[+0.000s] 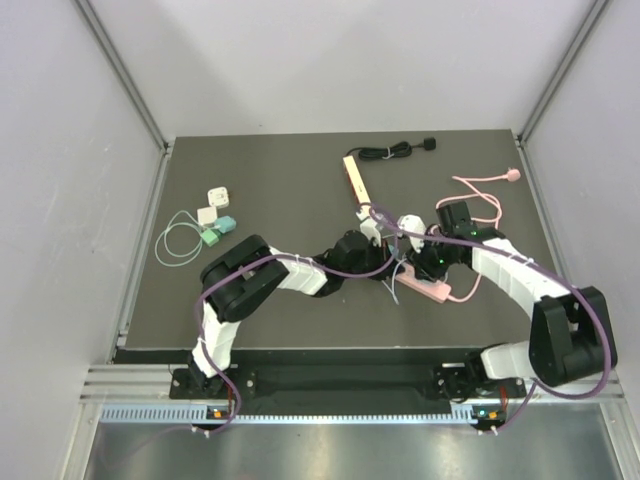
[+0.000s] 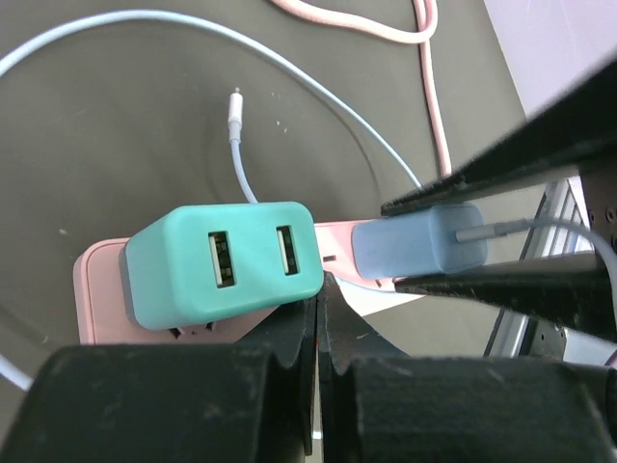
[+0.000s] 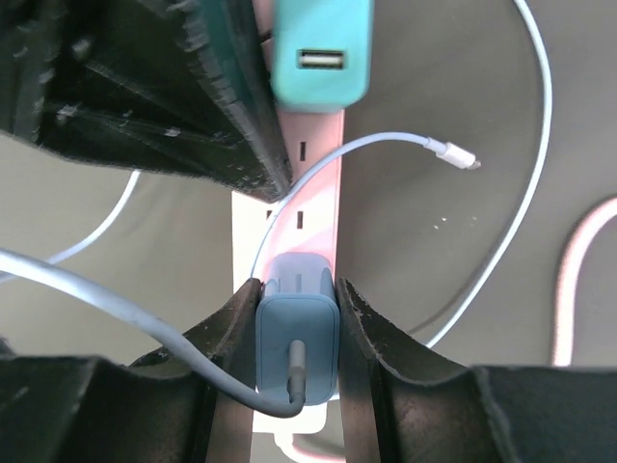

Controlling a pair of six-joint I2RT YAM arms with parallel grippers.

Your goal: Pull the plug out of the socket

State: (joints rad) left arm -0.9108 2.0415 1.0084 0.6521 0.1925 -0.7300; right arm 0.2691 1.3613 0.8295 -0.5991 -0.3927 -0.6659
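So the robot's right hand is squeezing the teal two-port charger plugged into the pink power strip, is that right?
Not quite. The right hand is squeezing the blue charger with the cable, just above the pink power strip. The teal two-port charger sits further along the strip, outside that grip. The right wrist view shows it.

Socket strip [image 3: 318, 154] lies on the table [image 1: 280, 190]. The plug [image 3: 297, 338] is just above it, inside the right hand [image 3: 297, 294]. The two-port charger [image 2: 224, 262] sits alongside, left hand [image 2: 318, 294] between them.
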